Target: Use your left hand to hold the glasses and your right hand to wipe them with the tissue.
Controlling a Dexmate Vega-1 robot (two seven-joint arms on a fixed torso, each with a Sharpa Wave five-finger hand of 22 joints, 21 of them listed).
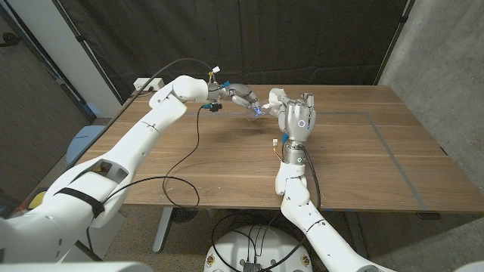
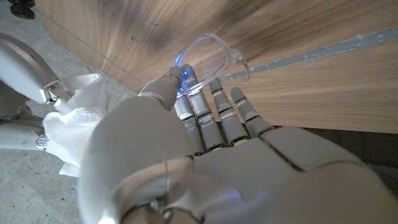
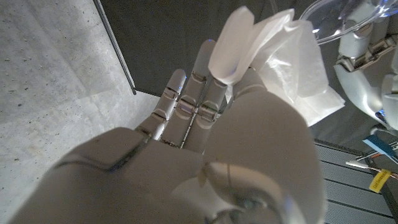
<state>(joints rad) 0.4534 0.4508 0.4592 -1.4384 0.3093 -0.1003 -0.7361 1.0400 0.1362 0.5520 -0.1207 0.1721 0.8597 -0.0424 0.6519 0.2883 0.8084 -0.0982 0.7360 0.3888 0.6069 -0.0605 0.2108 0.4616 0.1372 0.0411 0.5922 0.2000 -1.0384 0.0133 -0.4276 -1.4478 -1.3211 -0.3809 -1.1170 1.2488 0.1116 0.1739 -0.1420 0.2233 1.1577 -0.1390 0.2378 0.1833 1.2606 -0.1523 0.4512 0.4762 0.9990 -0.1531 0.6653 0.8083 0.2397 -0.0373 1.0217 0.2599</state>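
Glasses (image 2: 214, 55), one pair, left hand (image 1: 246, 99) pinching, one tissue (image 3: 292, 68)

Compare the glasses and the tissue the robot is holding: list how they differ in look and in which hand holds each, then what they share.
The glasses are clear and see-through with a firm curved frame; the tissue is white, opaque, soft and crumpled. The glasses are pinched in the left hand, the tissue in the right hand. Both are held up off the wooden table, close together.

Glasses (image 2: 214, 53) left of tissue (image 1: 277, 97), above table (image 1: 363, 159)
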